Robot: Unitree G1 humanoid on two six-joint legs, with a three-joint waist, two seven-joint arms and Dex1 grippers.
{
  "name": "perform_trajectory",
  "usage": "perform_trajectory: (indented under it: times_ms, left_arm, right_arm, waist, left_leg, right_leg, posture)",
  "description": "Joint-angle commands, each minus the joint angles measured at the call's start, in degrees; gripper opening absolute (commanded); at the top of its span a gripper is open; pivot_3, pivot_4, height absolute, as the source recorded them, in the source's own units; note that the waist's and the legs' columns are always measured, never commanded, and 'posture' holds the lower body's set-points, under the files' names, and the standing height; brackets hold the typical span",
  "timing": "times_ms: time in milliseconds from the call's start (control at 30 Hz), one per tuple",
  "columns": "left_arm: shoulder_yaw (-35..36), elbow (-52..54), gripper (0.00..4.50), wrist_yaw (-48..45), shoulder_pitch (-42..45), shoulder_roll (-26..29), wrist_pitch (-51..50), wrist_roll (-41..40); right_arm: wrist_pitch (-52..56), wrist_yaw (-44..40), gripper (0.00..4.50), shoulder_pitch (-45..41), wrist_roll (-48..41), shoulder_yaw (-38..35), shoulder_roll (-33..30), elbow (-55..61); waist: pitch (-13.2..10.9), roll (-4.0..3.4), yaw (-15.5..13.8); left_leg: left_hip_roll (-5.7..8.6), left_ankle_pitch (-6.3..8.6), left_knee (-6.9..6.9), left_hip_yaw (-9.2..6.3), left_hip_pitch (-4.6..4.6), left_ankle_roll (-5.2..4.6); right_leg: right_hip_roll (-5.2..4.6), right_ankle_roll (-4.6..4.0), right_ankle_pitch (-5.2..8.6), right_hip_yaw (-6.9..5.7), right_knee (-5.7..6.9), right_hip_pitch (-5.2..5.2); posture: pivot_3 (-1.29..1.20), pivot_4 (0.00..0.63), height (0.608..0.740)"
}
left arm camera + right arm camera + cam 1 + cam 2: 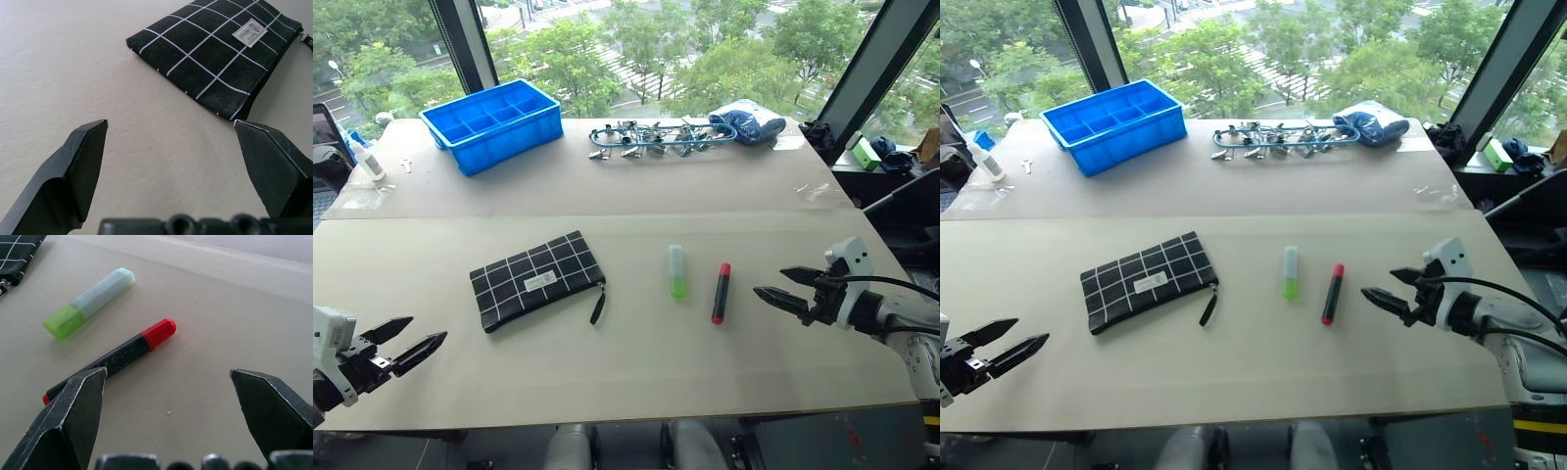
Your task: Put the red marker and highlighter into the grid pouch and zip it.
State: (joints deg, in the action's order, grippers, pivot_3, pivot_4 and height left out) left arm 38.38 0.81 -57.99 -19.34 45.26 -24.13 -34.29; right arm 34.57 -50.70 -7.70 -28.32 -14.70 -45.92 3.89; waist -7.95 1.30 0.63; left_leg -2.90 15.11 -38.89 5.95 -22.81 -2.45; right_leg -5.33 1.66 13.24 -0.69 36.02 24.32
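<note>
both grippers sit at the sides of the table [607, 382], and both are spread wide and carry nothing: the left gripper [408, 345] hovers over bare tabletop short of the grid pouch [536, 279], and the right gripper [785, 289] hangs just beside the red marker [721, 292], pointed toward it without touching. by the look of things no part of the task is done. the grid pouch lies flat, left of centre, with its zipper pull [597, 306] trailing off the corner nearest the pens (whether the zipper is run shut or partly open cannot be told from here). the highlighter [676, 271] lies loose between pouch and marker, close to the marker but apart from it, green end toward the robot. the marker lies with its red cap away from the robot. remaining, as judged: open the pouch if shut, pick up and insert both pens, then close the zip. the right gripper appears placed to take the pens, the left to steady the pouch. at the far side, a blue compartment tray [489, 123] and a row of metal clips [646, 139] play no part.
</note>
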Motion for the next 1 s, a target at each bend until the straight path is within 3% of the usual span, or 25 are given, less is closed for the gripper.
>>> perform_trajectory:
  times_ms: [33,233,367,533,700,867,1000]
  left_arm:
    - [0.98,1.32,4.5,0.51,0.55,0.13,-0.42,-0.9]
    - [-3.38,-4.49,4.5,-2.97,6.77,1.0,4.22,1.01]
    - [-6.94,-8.74,4.5,-9.17,7.21,3.12,16.81,7.76]
    - [-8.47,-14.32,4.5,-12.36,8.5,4.98,28.13,11.81]
    - [-11.37,-19.82,4.5,-14.59,10.31,8.02,38.19,17.12]
    - [-14.04,-25.83,4.5,-14.06,14.52,9.07,46.74,19.64]
    - [-16.5,-28.01,4.5,-14.05,17.87,8.98,51.05,20.45]
  right_arm:
    - [0.21,-0.4,4.48,-1.23,-0.5,-0.74,-0.62,-0.12]
    - [0.08,-0.03,4.48,-2.03,0.16,0.46,-0.35,-0.34]
    - [0.98,0.93,3.44,-4.02,-1.02,-0.12,0.31,0.14]
    - [3.85,1.82,1.64,-8.35,-4.96,-0.16,1.68,4.39]
    - [7.01,2.4,0.04,-16.54,-6.95,8.17,7.16,10.08]
    - [7.13,3.48,0.04,-24.36,-3.59,20.47,16.04,9.65]
    - [4.95,5.89,0.04,-32.47,4.66,30.66,23.73,0.39]
  waist:
    - [0.0,0.0,0.01]
    - [0.0,0.0,-0.3]
    - [0.0,0.0,-0.1]
    - [0.0,0.0,0.3]
    - [0.0,0.0,0.19]
    - [0.0,0.0,0.23]
    - [0.01,0.01,0.1]
  left_leg:
    - [0.0,0.0,0.0,0.0,0.0,0.0]
    - [0.03,0.0,0.0,0.0,0.0,0.0]
    - [0.06,0.0,-0.03,0.08,0.0,0.0]
    - [-0.01,0.01,0.04,0.2,-0.01,-0.01]
    - [-0.09,0.0,0.02,0.13,0.0,0.0]
    - [-0.08,0.0,0.05,0.19,-0.1,0.0]
    - [0.01,-0.03,-0.12,0.45,-0.53,0.02]
  right_leg:
    - [0.0,0.0,0.0,0.0,0.0,0.0]
    - [-0.01,0.0,0.0,-0.01,0.01,-0.01]
    - [0.04,-0.01,-0.01,-0.02,0.02,-0.01]
    - [0.03,-0.02,0.0,0.03,-0.01,0.08]
    - [0.03,-0.06,-0.01,-0.01,0.04,0.1]
    - [-0.04,-0.07,-0.01,-0.03,0.06,0.24]
    - [-0.06,-0.05,-0.06,-0.08,0.22,0.63]
  posture:
    - [0.0,0.15,0.74]
    - [0.0,0.15,0.74]
    - [0.0,0.15,0.74]
    - [0.0,0.15,0.74]
    - [0.0,0.15,0.74]
    - [0.0,0.15,0.74]
    - [0.0,0.15,0.74]
